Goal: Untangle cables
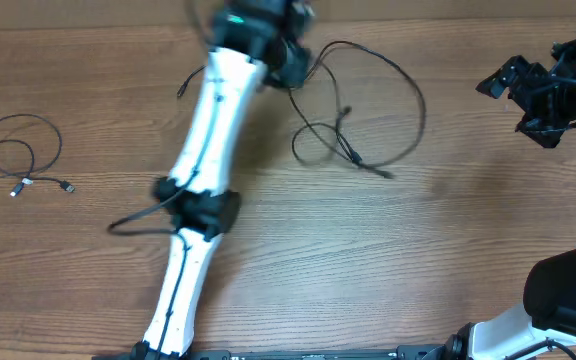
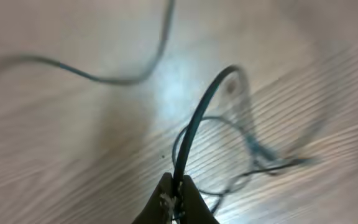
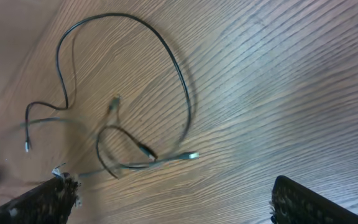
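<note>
Left tool (image 2: 175, 198) is clamped on a black cord (image 2: 194, 124), tips together around it. The cord rises out of the tips and arcs forward and down toward the tabletop (image 2: 55, 155). The wrist view is blurred, so how deep the grip sits can't be told.

Right tool (image 3: 173, 193) is spread wide and holds nothing. The tangle (image 1: 351, 150) lies flat ahead of it, not touching. It's unclear whether that is one cord or two.

A loose cable (image 1: 18, 160) lies alone, well off to the left of the left tool, and looks already separated.

Likely step: drawing the held cord out of the loops.
- Left tool should lift slowly and pull away from the crossing, not across it.
- Right tool should drop onto the dark connector (image 3: 145, 149) just ahead of it, pinning that strand while the left draws.
- The small loop beside the silvery plug (image 3: 191, 155) needs watching. If it cinches, the pull should ease off and change direction.
- Plug ends will likely snag passing through loops.
</note>
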Action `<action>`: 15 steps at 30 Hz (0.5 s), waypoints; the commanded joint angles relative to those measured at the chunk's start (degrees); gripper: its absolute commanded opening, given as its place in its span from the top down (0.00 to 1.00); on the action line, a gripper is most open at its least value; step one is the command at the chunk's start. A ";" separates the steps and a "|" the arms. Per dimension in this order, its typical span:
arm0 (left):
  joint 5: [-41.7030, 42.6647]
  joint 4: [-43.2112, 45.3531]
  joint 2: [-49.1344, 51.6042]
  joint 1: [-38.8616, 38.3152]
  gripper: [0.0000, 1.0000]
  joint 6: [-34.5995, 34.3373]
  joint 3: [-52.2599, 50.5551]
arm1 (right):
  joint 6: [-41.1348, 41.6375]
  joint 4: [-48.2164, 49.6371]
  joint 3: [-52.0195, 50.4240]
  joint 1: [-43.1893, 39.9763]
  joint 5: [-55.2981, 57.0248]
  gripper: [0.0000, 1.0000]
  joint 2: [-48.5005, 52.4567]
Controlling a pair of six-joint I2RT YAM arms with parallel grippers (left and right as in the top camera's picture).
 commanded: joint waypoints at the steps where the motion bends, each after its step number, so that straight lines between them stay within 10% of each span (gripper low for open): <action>1: 1.95 0.33 -15.56 -0.02 0.96 -2.01 2.56 | -0.66 -0.55 0.83 0.07 -4.57 0.02 -0.48; 15: -10.86 8.33 -38.32 8.02 0.96 -2.01 2.54 | -7.61 1.31 0.83 13.00 -6.29 0.00 -0.48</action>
